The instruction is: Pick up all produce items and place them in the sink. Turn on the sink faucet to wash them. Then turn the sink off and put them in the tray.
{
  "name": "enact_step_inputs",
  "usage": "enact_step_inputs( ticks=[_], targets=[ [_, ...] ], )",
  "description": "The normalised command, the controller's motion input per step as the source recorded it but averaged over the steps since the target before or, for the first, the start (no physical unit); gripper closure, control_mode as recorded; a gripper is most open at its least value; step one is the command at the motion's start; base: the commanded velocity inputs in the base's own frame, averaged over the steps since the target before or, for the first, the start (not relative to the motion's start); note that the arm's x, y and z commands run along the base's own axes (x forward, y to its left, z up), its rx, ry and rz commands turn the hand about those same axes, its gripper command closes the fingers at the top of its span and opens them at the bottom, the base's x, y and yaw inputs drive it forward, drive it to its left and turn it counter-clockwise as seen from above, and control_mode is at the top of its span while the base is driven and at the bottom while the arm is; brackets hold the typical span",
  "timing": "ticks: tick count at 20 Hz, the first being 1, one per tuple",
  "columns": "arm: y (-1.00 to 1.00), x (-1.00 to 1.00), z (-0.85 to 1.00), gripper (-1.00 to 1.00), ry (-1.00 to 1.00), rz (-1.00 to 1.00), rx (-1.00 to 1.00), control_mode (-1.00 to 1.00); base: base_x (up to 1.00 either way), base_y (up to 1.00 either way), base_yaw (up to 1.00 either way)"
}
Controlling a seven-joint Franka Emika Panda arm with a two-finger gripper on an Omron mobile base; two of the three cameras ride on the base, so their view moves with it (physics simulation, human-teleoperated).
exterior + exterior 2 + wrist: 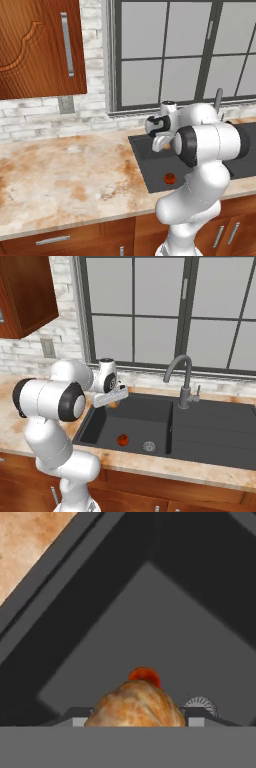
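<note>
The counter (65, 175) lies at the left. The gripper (114, 397) hangs over the left side of the sink (210, 431), jaws part-open and closed on the orange-tan ball (135, 707). The red ball (122, 440) sits on the basin floor, left of the drain (149, 446). The faucet (184, 381) stands behind, farther right.

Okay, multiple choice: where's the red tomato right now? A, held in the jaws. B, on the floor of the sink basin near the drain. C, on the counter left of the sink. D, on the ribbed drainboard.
B: the red tomato lies on the floor of the sink basin, just beside the round drain, while the jaws hold the orange-tan ball above it.
</note>
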Motion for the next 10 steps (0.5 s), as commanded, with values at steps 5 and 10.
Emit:
enact_step_inputs(
  ticks=[5, 10],
  targets=[
    [-0.56, 0.00, -0.36, 1.00, 0.05, -0.22, 0.01, -1.00, 0.00, 0.00, 0.00],
    [-0.21, 0.05, -0.42, 1.00, 0.03, -0.29, 0.00, -1.00, 0.00, 0.00, 0.00]
  ],
)
